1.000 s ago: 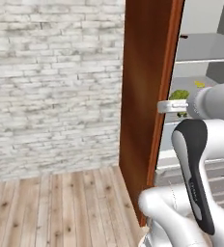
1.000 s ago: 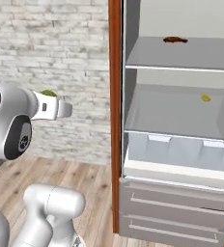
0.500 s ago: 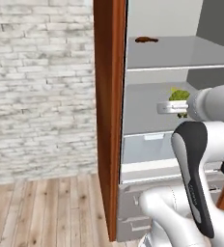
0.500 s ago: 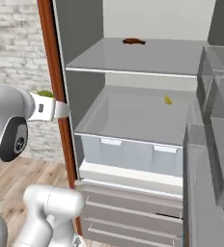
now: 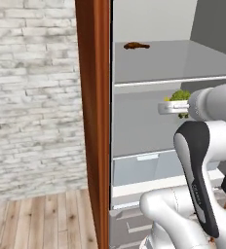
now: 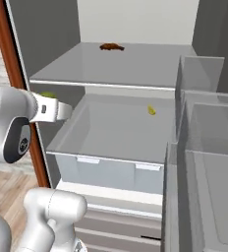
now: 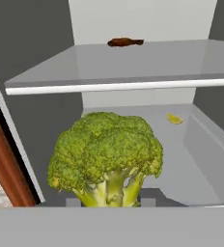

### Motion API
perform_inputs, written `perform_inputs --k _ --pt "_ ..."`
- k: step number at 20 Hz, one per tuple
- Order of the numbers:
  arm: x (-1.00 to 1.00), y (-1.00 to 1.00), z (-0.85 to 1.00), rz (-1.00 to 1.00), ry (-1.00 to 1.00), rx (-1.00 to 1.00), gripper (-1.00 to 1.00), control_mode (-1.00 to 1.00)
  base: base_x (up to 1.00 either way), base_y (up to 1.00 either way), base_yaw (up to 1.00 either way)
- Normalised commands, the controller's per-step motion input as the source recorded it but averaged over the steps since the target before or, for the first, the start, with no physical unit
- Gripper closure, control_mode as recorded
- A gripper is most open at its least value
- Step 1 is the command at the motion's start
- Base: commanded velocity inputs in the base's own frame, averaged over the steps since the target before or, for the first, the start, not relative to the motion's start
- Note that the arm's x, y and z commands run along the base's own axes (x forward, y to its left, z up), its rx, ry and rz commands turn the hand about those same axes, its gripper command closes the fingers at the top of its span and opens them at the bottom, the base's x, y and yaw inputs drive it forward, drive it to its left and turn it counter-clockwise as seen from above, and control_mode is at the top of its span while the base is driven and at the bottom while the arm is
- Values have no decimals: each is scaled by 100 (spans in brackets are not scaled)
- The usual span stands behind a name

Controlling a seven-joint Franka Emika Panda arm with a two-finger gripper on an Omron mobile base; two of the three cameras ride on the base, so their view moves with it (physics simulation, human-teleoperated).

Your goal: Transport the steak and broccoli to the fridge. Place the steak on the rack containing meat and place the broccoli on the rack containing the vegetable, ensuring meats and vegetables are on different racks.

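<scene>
You have the broccoli pinched by its stem in the claw, finger tips pressed in against the stalk, floret up. It sits right at the mouth of the fridge, level with the gap between the two shelves and just short of the lower shelf's front edge. So the carry to the fridge looks done for this piece; setting it down is not.

Next back is the lower shelf, bare and grey at the front, with the small yellow vegetable lying toward the rear right. That is where your floret belongs, so you judge a short reach inward and a release remain.

Above it, the upper shelf carries the dark brown meat piece near the back wall. No pinkish steak lies on either shelf, so by the look of it that half of the job is yet to be done: the steak must be brought and placed beside the brown meat on the top shelf.
</scene>
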Motion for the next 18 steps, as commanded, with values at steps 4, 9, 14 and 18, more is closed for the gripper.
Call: perform_inputs --k 4,9,14,18 --pt "0 0 0 0 0 0 100 100 -6 -42 -34" --pt "0 0 0 0 0 0 100 100 -12 -49 -12" --pt "6 -45 -49 2 2 3 100 -100 0 -14 0" --pt "23 -27 -95 7 0 0 100 -100 0 0 0"
